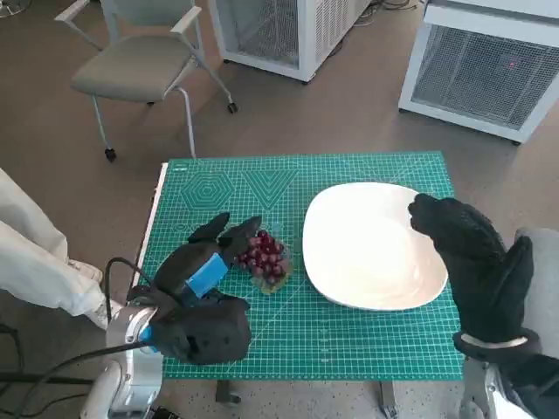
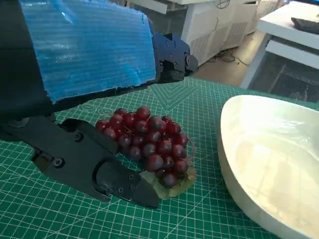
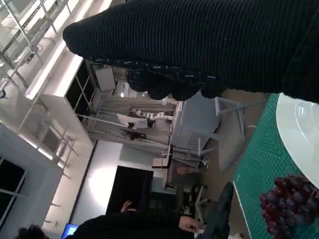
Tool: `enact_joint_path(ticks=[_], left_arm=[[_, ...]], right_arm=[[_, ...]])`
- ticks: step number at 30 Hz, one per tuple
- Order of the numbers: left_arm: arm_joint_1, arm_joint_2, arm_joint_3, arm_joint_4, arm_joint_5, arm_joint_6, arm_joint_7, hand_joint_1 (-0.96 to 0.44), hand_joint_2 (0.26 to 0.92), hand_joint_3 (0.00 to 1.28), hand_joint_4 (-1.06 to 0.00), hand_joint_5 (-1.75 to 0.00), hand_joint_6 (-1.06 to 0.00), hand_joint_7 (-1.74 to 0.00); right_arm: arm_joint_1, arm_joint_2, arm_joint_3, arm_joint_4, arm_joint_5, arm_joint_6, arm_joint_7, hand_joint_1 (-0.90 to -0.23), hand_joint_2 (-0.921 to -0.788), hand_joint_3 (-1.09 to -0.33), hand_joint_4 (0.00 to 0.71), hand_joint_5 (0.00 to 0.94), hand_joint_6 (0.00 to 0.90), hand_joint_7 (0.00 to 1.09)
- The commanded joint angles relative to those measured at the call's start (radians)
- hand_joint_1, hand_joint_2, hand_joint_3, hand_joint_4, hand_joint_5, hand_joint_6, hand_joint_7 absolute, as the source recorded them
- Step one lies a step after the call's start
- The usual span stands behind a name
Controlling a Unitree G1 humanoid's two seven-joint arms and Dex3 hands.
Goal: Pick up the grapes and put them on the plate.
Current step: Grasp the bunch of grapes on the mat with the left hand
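Person: a pale trouser leg is seen at the left edge of the head view, beside the table.
Left hand: the left hand [image 1: 203,271] is held low over the mat, just left of the grapes. Its fingers [image 2: 84,164] are spread apart, one set held above the mat on the near side of the bunch, the other reaching past its far side. The bunch is bracketed but not clasped; nothing is held.
Grapes: the dark red grapes [image 1: 265,257] are lying on the mat, between the left hand and the plate, close to the plate's left rim and apart from it. They are not on the plate.
Mat: a green cutting mat [image 1: 349,345] is spread over the table top.
Plate: a white plate [image 1: 349,244] is set on the right half of the mat.
Right hand: the gloved right hand [image 1: 476,262] is raised over the plate's right rim. Nothing is seen in it; whether its fingers are apart or curled cannot be told.
Background: a grey chair [image 1: 140,61] and white cabinets [image 1: 489,70] are stood on the floor beyond the table.
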State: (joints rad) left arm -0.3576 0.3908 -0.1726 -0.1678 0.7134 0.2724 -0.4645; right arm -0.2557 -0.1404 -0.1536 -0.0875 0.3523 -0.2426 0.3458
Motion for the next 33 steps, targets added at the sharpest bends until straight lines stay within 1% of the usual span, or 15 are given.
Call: enact_joint_path(ticks=[1,7,16,22,27,33], left_arm=[[-0.055,-0.003,-0.045,0.050,0.025,0.029,0.004,-0.25,0.703,0.00,-0.04,-0.01,-0.18,-0.01],[-0.161,-0.027,-0.130,0.228,0.085,0.045,0.050,-0.23,0.702,0.00,-0.04,0.00,-0.19,-0.01],[-0.376,-0.103,-0.228,0.623,0.118,0.080,0.100,-0.22,0.701,0.00,-0.04,0.00,-0.19,0.00],[-0.499,-0.154,-0.267,0.879,0.096,0.058,0.126,-0.19,0.709,0.00,-0.03,0.00,-0.19,0.00],[-0.567,-0.184,-0.295,1.035,0.084,0.032,0.156,-0.15,0.719,0.01,-0.04,0.00,-0.20,-0.01],[-0.610,-0.205,-0.305,1.145,0.060,0.012,0.192,-0.06,0.733,0.01,-0.05,0.00,-0.22,-0.01]], right_arm=[[0.018,-0.002,-0.003,0.012,0.009,0.012,0.006,-0.460,-0.921,-0.654,0.401,0.667,0.141,0.99],[0.016,-0.002,-0.004,0.017,0.014,0.013,0.008,-0.455,-0.921,-0.653,0.399,0.669,0.142,0.99],[0.012,-0.002,-0.003,0.025,0.013,0.013,0.008,-0.456,-0.921,-0.652,0.397,0.672,0.143,0.99],[0.011,-0.004,-0.004,0.029,0.014,0.010,0.012,-0.458,-0.921,-0.651,0.397,0.673,0.143,0.99],[0.014,-0.007,-0.006,0.024,0.016,0.013,0.014,-0.458,-0.921,-0.651,0.395,0.675,0.142,0.99],[0.017,-0.013,-0.012,0.018,0.020,0.016,0.016,-0.458,-0.921,-0.653,0.393,0.678,0.141,0.99]])
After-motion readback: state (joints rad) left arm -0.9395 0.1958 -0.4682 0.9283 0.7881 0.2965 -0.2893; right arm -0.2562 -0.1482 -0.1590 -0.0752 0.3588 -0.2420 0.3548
